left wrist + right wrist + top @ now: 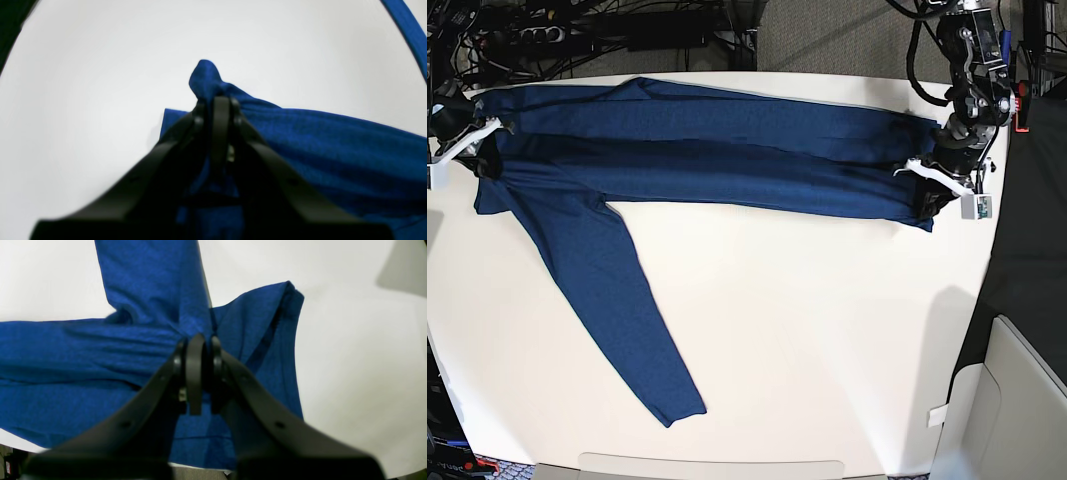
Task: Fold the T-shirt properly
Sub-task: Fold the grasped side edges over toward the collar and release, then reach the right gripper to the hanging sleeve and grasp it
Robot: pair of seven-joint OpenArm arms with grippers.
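Note:
The dark blue T-shirt (707, 160) lies stretched in a long band across the far half of the white table (827, 330). One long sleeve (627, 310) trails diagonally toward the near edge. My left gripper (924, 190) is shut on the band's right end; in the left wrist view its jaws (216, 100) pinch a bunched peak of the T-shirt (333, 150). My right gripper (482, 160) is shut on the left end; in the right wrist view its jaws (197, 340) clamp a fold of the T-shirt (83, 356) near the table edge.
Cables and a power strip (577, 30) lie beyond the table's far edge. A red part (1024, 105) sits by the left arm's side. A white box (1017, 400) stands past the table's right edge at the lower right.

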